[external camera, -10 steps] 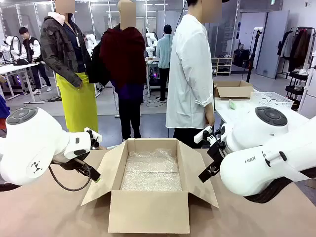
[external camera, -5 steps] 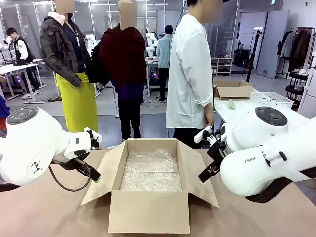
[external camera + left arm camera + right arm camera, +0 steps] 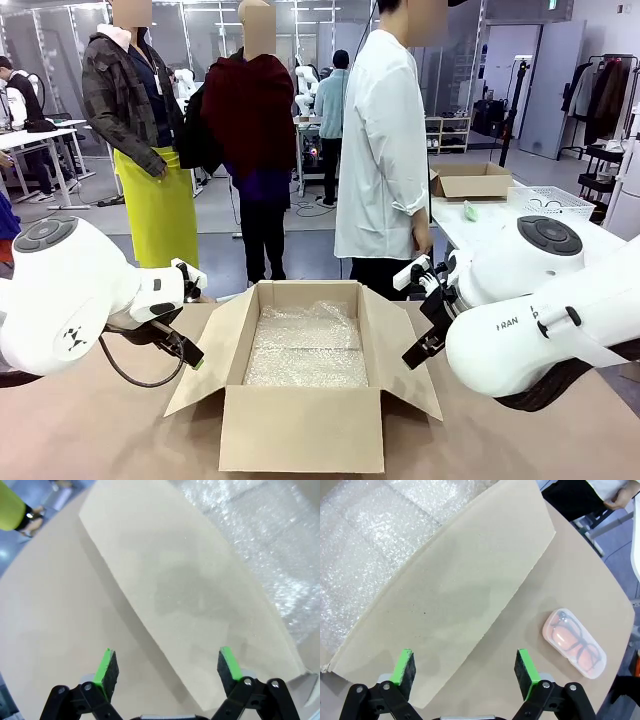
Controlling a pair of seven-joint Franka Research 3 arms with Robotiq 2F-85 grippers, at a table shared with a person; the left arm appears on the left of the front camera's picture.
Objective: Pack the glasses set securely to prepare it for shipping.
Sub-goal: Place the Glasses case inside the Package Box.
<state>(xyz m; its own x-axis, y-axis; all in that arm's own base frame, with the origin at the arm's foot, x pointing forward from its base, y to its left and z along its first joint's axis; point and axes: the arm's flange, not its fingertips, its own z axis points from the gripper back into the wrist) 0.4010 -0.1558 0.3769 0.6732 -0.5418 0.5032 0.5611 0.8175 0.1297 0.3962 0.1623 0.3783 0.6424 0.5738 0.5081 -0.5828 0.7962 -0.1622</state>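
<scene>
Two empty, wide-open claws, left claw (image 3: 167, 666) and right claw (image 3: 465, 669), over carton flaps (image 3: 455, 595); pink case (image 3: 575, 644) nearby, bubble wrap (image 3: 365, 545) cropped.

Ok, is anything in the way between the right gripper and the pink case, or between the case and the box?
Nothing visible lies between the open right gripper and the pink case on the bare table. The folded-out cardboard flap slopes between the case and the bubble wrap inside.

Front cam at near edge of table (image 3: 80, 430), facing across to person (image 3: 385, 150), both wrist cams close, angled down over box (image 3: 300, 425) flaps, bubble wrap (image 3: 305, 350) shared w/ front.
</scene>
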